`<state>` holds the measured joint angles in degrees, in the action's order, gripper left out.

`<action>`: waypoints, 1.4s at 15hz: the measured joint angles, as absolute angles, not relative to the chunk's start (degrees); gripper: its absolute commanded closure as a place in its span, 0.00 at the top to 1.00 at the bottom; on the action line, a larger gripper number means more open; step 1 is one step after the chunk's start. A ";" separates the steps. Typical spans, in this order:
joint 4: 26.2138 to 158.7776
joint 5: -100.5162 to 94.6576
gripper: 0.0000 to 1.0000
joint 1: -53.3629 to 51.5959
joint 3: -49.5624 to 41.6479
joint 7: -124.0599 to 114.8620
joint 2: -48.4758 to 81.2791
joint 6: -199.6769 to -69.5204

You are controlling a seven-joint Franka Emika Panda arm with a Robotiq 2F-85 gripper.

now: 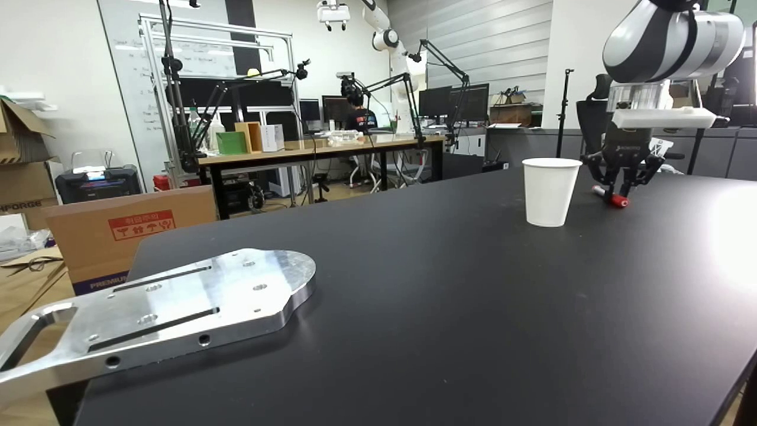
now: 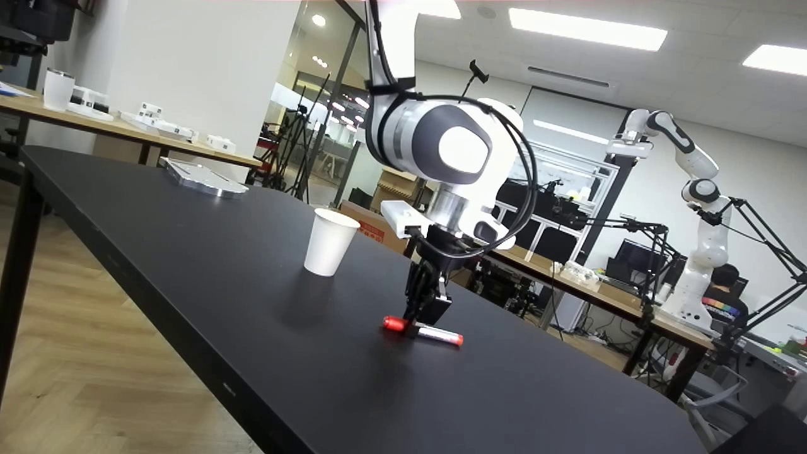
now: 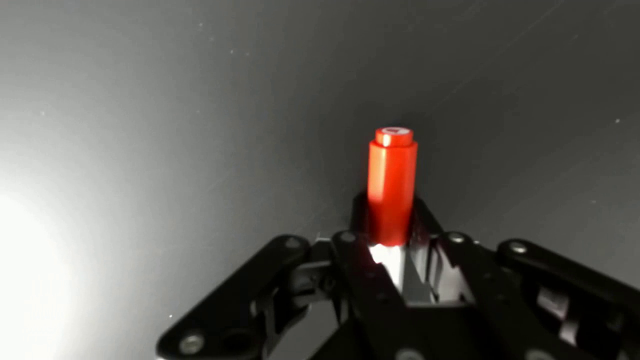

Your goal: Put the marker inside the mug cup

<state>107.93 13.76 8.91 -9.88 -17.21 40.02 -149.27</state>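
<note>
- Location: thin cylindrical marker with a white barrel and red cap (image 2: pixel 437 333) is outside the plain white tapering handleless cup (image 1: pixel 548 192), near its base. It lies level, at or just above the matte black tabletop (image 1: pixel 414 284); contact cannot be told.
- Hold: black two-finger gripper (image 3: pixel 391 215) has its fingers narrow, against both sides of the cap close to where it meets the barrel. Read as holding the marker; firmness not shown.
- Risk, swing: hold is off-centre, toward the cap end. On lifting, the barrel end could droop and the marker pivot between the fingertips.
- Risk, cap: the pull would go largely through the cap. If it fits loosely, the barrel could fall short of the cup.
- Risk, bridging: marker sits crosswise in the fingers. Lowered that way, it may lie across the cup's rim. Tilting the barrel end down probably helps.
- Risk, tipping: cup is upright, narrow at the base, presumably light. Too little lift before crossing toward it could knock it over.
- Risk, aim: cup is absent from the wrist view, so alignment depends on both exterior views. Overshoot would carry the marker past the cup, toward the flat silver slotted metal plate (image 1: pixel 207 290) lying well apart from it.
</note>
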 measured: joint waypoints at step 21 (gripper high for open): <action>84.74 22.33 0.06 8.62 -10.93 -36.25 40.64 -100.90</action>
